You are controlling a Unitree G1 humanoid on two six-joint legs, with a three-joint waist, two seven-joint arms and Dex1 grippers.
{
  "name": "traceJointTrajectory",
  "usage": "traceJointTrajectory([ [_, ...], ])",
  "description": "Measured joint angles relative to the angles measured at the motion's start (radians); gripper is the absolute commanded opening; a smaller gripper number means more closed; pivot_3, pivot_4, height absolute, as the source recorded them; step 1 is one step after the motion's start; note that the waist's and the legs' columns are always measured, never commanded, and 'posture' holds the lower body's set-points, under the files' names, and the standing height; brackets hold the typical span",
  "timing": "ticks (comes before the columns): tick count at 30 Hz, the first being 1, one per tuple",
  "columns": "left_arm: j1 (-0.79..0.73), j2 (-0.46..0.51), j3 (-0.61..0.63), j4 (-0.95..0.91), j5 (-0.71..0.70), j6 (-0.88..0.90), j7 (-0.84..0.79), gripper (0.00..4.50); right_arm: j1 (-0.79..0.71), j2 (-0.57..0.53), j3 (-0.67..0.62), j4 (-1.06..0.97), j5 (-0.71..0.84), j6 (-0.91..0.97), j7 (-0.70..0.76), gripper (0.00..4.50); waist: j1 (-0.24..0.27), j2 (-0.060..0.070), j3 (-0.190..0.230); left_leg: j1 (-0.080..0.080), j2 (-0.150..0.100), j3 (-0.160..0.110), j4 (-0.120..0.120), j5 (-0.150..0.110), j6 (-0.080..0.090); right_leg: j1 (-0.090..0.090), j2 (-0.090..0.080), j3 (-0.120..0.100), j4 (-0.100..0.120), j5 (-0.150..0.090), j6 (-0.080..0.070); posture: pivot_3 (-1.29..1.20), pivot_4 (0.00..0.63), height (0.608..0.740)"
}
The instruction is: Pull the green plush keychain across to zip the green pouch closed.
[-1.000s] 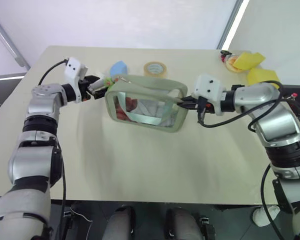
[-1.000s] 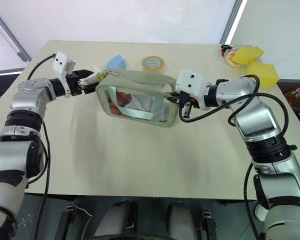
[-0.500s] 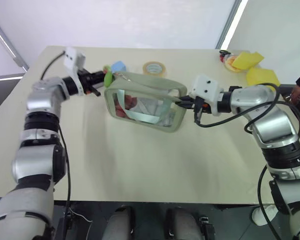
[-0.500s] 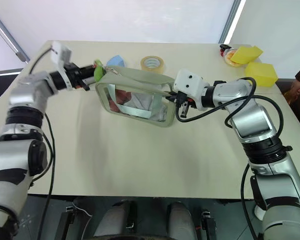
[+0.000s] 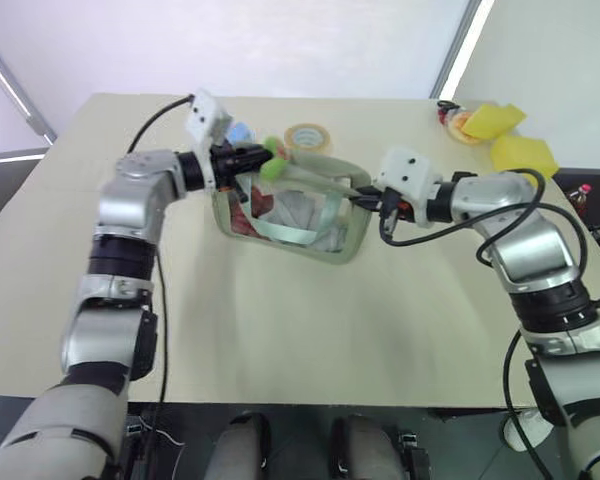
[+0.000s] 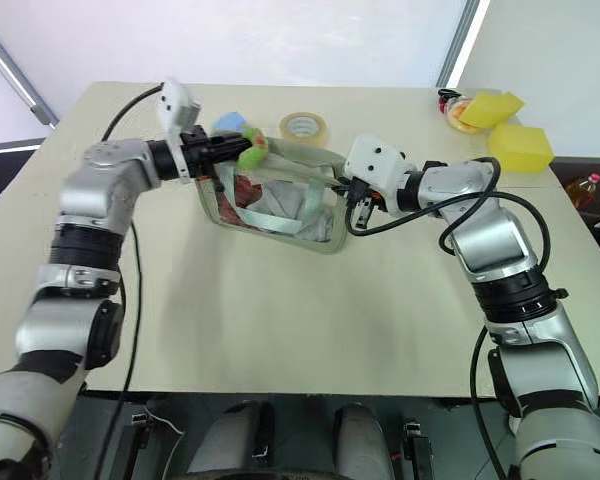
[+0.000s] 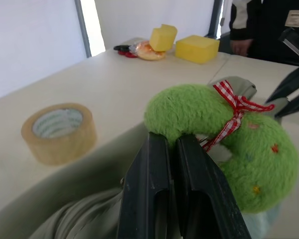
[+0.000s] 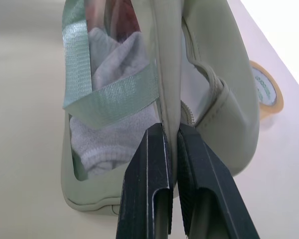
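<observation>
The green pouch [image 5: 292, 218] stands on the table with its clear window facing me and red and white contents inside. My left gripper [image 5: 256, 161] is shut on the green plush keychain [image 5: 273, 166] above the pouch's top edge, left of its middle. Up close, the left gripper [image 7: 173, 142] pinches the fuzzy keychain [image 7: 239, 149], a ring with a red checked bow. My right gripper [image 5: 364, 200] is shut on the pouch's right end. In the right wrist view the right gripper [image 8: 172, 132] clamps the pouch [image 8: 217, 102] by its rim seam.
A tape roll [image 5: 308, 135] and a blue sponge [image 6: 230, 122] lie just behind the pouch. Yellow sponges [image 5: 500, 120] sit at the far right corner beside small red and orange items. A person [image 7: 269, 22] stands beyond that corner. A bottle [image 6: 586, 190] is off the table's right edge.
My left gripper closed on the keychain at the pouch's left corner, then drew it rightward and slightly up along the top. My right gripper kept its hold on the pouch's right end.
</observation>
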Motion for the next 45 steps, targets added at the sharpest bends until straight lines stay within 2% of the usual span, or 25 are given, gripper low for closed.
traceJointTrajectory([
  [1, -0.003, 0.001, 0.001, 0.01, 0.004, -0.012, 0.011, 0.05, 0.009, 0.0, -0.005, -0.017, 0.004, 0.015, -0.006, 0.0, 0.0, 0.0, 0.0, 0.0, 0.0, 0.0, 0.0, 0.0, 0.0, 0.0, 0.0, 0.0, 0.0, 0.0, 0.0, 0.0, 0.15, 0.74],
  [4, -0.002, 0.005, 0.003, 0.018, 0.008, -0.021, 0.027, 0.99, 0.047, 0.001, -0.026, -0.079, 0.014, 0.061, -0.026, 0.0, 0.008, 0.0, 0.0, 0.0, 0.0, 0.0, 0.001, 0.0, 0.0, 0.001, 0.0, 0.0, 0.0, 0.0, 0.0, 0.0, 0.15, 0.74],
  [10, 0.043, 0.056, 0.011, -0.039, -0.001, 0.01, 0.04, 4.01, 0.104, 0.077, -0.071, -0.178, 0.024, 0.178, -0.139, 0.0, 0.005, 0.0, 0.0, 0.0, 0.0, -0.001, 0.0, 0.0, 0.0, 0.001, 0.001, 0.0, 0.0, 0.0, 0.0, 0.0, 0.15, 0.74],
  [15, 0.063, 0.132, 0.015, -0.111, -0.004, 0.068, 0.045, 4.01, 0.107, 0.101, -0.072, -0.211, 0.026, 0.231, -0.18, 0.0, 0.004, 0.0, 0.0, 0.0, 0.0, -0.001, 0.0, 0.0, 0.0, 0.001, 0.001, 0.0, 0.0, 0.0, 0.0, 0.0, 0.15, 0.74],
  [21, 0.186, 0.257, 0.051, -0.216, -0.029, 0.152, 0.012, 4.01, 0.11, 0.087, -0.073, -0.234, 0.035, 0.257, -0.181, 0.0, 0.006, 0.0, 0.0, 0.0, 0.0, -0.001, 0.0, 0.0, 0.0, 0.001, 0.001, 0.0, 0.0, 0.0, 0.0, 0.0, 0.15, 0.74],
  [24, 0.257, 0.272, 0.052, -0.291, -0.037, 0.175, 0.012, 4.01, 0.113, 0.08, -0.075, -0.234, 0.037, 0.258, -0.184, 0.0, 0.011, 0.0, 0.0, 0.0, 0.0, -0.001, 0.0, 0.0, 0.001, 0.002, 0.0, 0.001, 0.0, 0.0, 0.0, 0.0, 0.15, 0.74],
  [27, 0.28, 0.218, 0.046, -0.286, -0.023, 0.168, 0.066, 4.01, 0.114, 0.084, -0.076, -0.233, 0.044, 0.258, -0.191, 0.0, 0.015, 0.0, 0.0, 0.0, 0.0, -0.002, 0.0, 0.0, 0.001, 0.002, 0.0, 0.0, 0.0, 0.0, 0.0, 0.0, 0.15, 0.74],
  [30, 0.28, 0.177, 0.034, -0.267, -0.006, 0.133, 0.098, 2.63, 0.114, 0.088, -0.075, -0.233, 0.053, 0.256, -0.191, 0.0, 0.011, 0.0, 0.0, 0.0, 0.0, -0.001, 0.0, -0.001, 0.001, 0.001, 0.0, 0.001, 0.0, 0.0, 0.0, 0.0, 0.15, 0.74],
  [35, 0.28, 0.18, 0.04, -0.262, -0.004, 0.125, 0.11, 0.03, 0.114, 0.079, -0.074, -0.225, 0.054, 0.255, -0.192, 0.0, 0.01, 0.0, 0.0, 0.0, 0.0, -0.001, 0.0, -0.001, 0.001, 0.001, 0.0, 0.0, 0.0, 0.0, 0.0, 0.0, 0.15, 0.74],
  [41, 0.303, 0.184, 0.055, -0.329, -0.034, 0.193, 0.103, 0.03, 0.113, 0.066, -0.075, -0.203, 0.053, 0.229, -0.189, 0.0, 0.012, 0.0, 0.0, 0.0, 0.0, -0.001, 0.0, -0.001, 0.001, 0.002, 0.0, 0.0, 0.0, 0.0, 0.0, 0.0, 0.15, 0.74],
  [45, 0.347, 0.198, 0.057, -0.385, -0.049, 0.221, 0.092, 0.0, 0.107, 0.052, -0.076, -0.18, 0.063, 0.223, -0.177, 1.6, 0.013, 0.0, 0.0, 0.0, 0.0, -0.002, 0.0, -0.001, 0.001, 0.002, 0.0, 0.001, 0.0, 0.0, 0.0, 0.0, 0.15, 0.74],
])
